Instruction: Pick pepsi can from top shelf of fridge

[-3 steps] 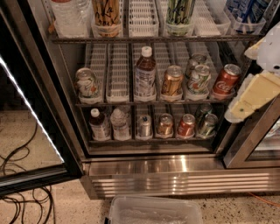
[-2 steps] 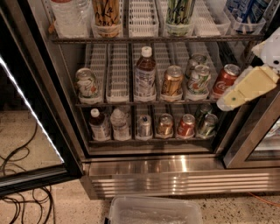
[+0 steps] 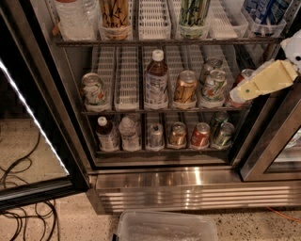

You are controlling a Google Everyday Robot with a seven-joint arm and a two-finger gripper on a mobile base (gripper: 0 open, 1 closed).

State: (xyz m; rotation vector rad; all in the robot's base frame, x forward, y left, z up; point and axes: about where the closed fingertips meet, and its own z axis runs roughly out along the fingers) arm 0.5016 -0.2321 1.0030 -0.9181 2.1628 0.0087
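Gripper (image 3: 256, 84) sat at right edge of frame, in front of the right end of the middle rack, partly covering a red can (image 3: 243, 75). It was spread open. It held nothing visible. Pepsi can (image 3: 261, 9) was in the upper right corner, in the rightmost white tray on the top shelf (image 3: 155, 42), above the gripper and apart from it. Fridge (image 3: 188, 190) door (image 3: 28, 113) stood open at left.

Speckled floor (image 3: 84, 221) — black cables (image 3: 19, 222), plastic bin (image 3: 167, 228)
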